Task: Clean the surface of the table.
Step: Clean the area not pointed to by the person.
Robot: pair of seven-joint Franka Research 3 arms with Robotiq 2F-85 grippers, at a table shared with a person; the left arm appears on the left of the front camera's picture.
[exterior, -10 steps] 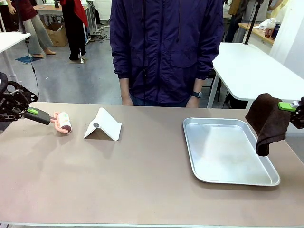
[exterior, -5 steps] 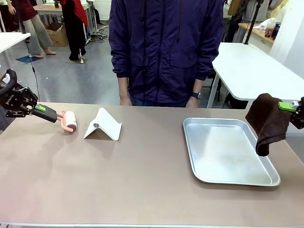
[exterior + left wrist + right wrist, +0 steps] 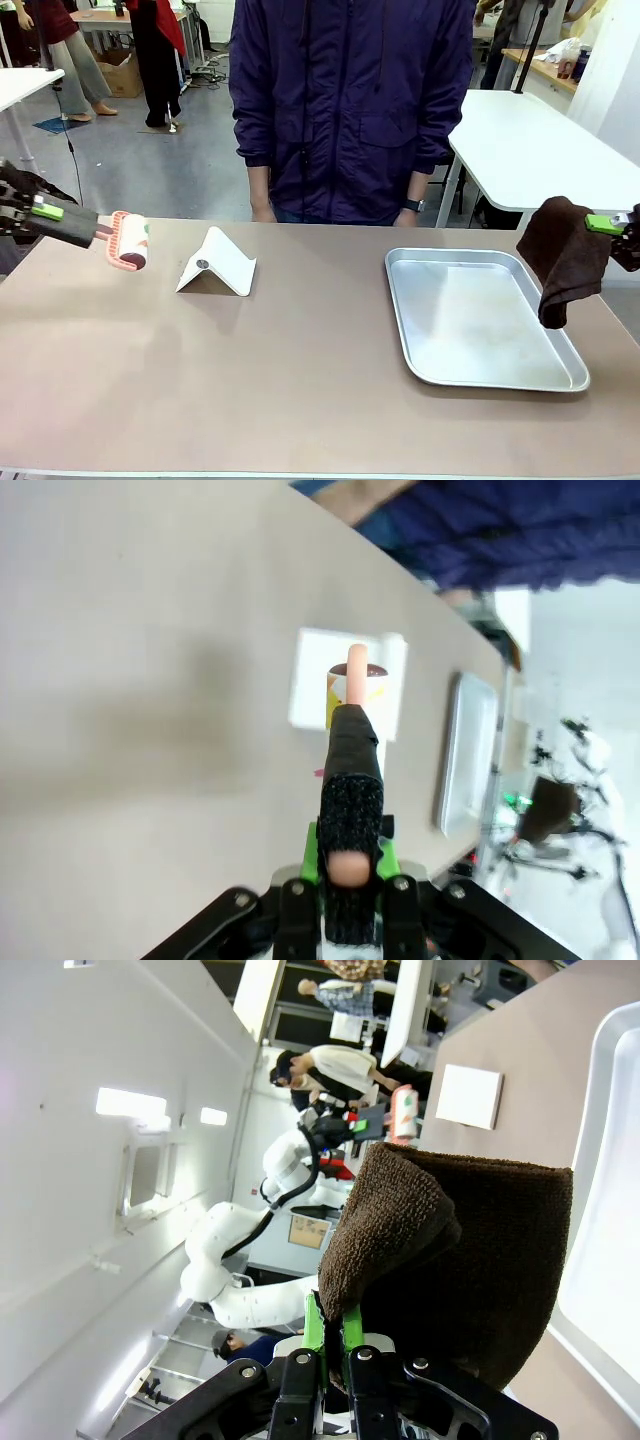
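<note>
Currently, the left gripper (image 3: 47,213) is seen clamped tight on the black handle of a lint roller (image 3: 130,241), whose pink-framed head is pointed towards the middle of the table (image 3: 250,380), near its far left corner. The roller head is held clear of the surface. In the left wrist view the handle is gripped between the green pads (image 3: 311,846), and the roller head is seen over a white folded card (image 3: 222,262), which stands tent-like on the table just beside the roller.

The right gripper (image 3: 606,224) is closed on a dark brown cloth (image 3: 562,258). One edge of the cloth is pinched between the fingers and the rest is left hanging at the table's right edge, above the right rim of a shiny metal tray (image 3: 487,252). The tray is laid flat on the right half of the brownish-taupe table.

A person (image 3: 350,100) in a dark blue jacket is seen standing at the far side, hands down at the table edge.
</note>
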